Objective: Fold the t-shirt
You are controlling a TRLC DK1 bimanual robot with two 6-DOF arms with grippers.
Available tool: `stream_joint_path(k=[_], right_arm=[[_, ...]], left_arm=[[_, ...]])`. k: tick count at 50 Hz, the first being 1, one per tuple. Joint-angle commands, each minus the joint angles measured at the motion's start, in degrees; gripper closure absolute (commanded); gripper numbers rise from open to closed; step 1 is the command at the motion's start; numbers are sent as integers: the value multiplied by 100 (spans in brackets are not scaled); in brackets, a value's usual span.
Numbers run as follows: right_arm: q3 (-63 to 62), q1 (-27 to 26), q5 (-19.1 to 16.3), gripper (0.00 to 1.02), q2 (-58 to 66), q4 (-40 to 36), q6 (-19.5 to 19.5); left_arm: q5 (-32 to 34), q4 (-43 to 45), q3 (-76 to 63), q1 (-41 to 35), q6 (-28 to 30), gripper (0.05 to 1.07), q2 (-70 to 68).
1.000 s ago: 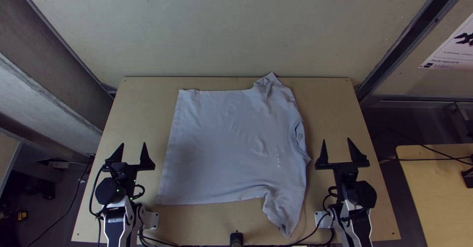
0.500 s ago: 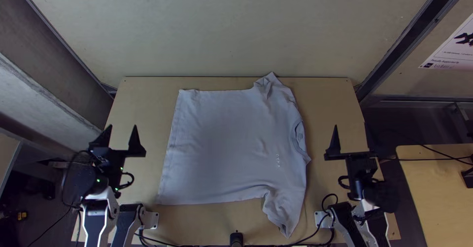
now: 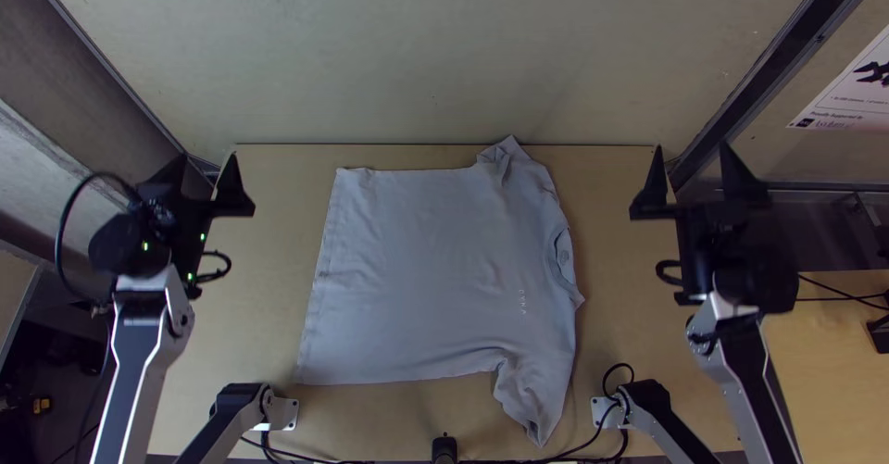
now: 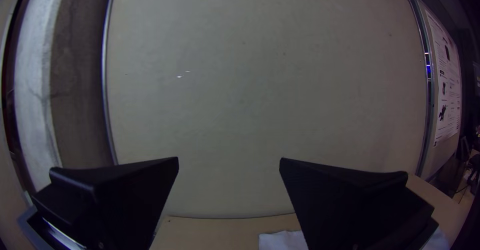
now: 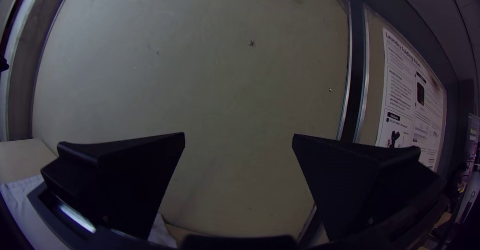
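Top view shows me the pale counter [image 3: 264,269] with the shirt [image 3: 417,269] spread over its middle, body unfolded, between the two arms. Its long axis, hem [image 3: 319,279] to collar [image 3: 561,258], runs across from the left arm's side to the right arm's side. So the left gripper [image 3: 205,161] is the nearer one to the hem, and the right gripper [image 3: 692,148] has the collar and both sleeves on its side. The left one is closer to the cloth overall; each is out beyond its own end of it, apart from it. Both have their fingers spread wide with nothing between them, and from the way the wrist views face the wall, I'd say they're held well up. Whatever fold comes first, I'd expect both to come inward and down to reach cloth.

As for looks, the body is light grey and fairly smooth, with soft ripples. The far sleeve [image 3: 512,161] is rumpled, its tip poking up at the counter's far edge. The near sleeve [image 3: 537,395] slants toward the near edge, creased and gathered; I'd guess a fold would trap those creases unless it's straightened. The collar curves along the side facing the right arm, and a little print [image 3: 522,301] sits close to it.
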Motion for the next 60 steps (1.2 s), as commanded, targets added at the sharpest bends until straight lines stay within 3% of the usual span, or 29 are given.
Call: stream_joint_path(k=[1,8,20,27,39,60], right_arm=[[896,-28,253,4,700,-495,-113],[2161,-37,639,4,1711,-1453,-87],[3181,-283,833,4,2871,-1822,53],[3840,-362,824,4,3583,-2639,344],[4165,-441,727,4,4488,-3008,721],[4684,-177,261,4,5964,-3878,1864]], left_arm=[[-50,-122,720,-208,-63,10,521],[-50,-350,1476,-314,-72,10,1198],[-85,-1994,3243,-270,-379,10,2745],[-85,-2706,3972,-226,-669,10,3483],[-76,-2978,4359,-226,-819,10,4424],[-6,-3664,5440,-340,-871,11,6269]])
